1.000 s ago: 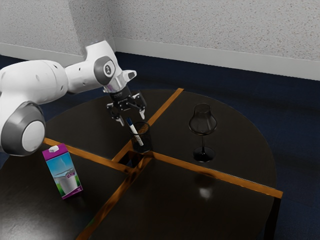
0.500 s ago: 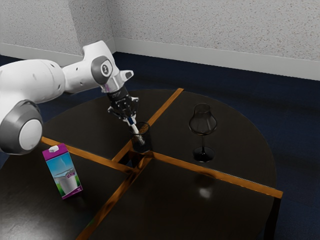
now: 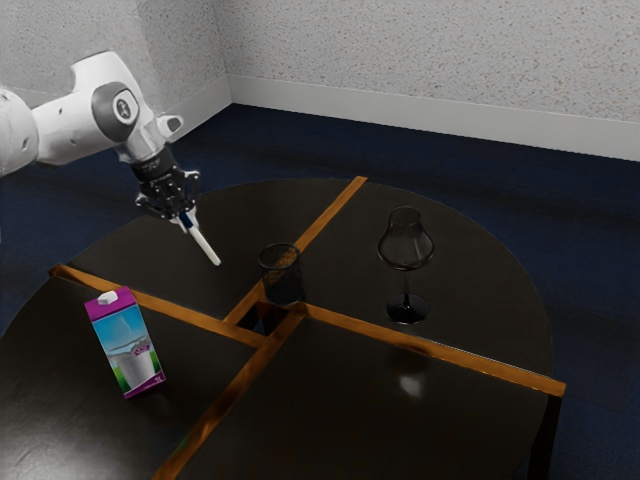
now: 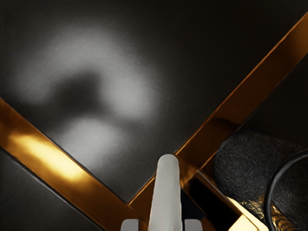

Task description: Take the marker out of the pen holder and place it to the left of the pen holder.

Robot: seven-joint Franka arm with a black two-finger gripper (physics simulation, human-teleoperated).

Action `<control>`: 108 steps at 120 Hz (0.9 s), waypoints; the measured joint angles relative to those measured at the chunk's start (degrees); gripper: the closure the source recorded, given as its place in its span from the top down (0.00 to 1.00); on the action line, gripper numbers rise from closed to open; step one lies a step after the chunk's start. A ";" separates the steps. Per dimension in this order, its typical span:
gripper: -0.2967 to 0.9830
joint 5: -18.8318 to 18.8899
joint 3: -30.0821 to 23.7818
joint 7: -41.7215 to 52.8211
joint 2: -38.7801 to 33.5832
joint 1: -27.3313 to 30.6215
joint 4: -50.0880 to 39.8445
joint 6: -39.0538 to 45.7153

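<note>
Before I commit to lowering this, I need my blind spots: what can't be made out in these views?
- Marker's upper end: exterior view, hidden by the gripper; wrist view, cut off by the lower edge.
- Pen holder: wrist view, cut off by the right and lower edges.
- Carton's back: exterior view, hidden by its front; small print too small.
</note>
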 joint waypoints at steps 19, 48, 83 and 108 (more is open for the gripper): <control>0.19 -0.14 -2.11 -0.31 4.43 1.84 -0.15 0.26; 0.52 -0.80 -4.52 0.34 4.65 5.07 -0.29 0.60; 0.71 13.47 -16.74 5.83 -20.25 6.09 -0.99 -12.46; 0.74 18.24 -20.34 10.33 -22.46 -3.07 -1.16 -17.71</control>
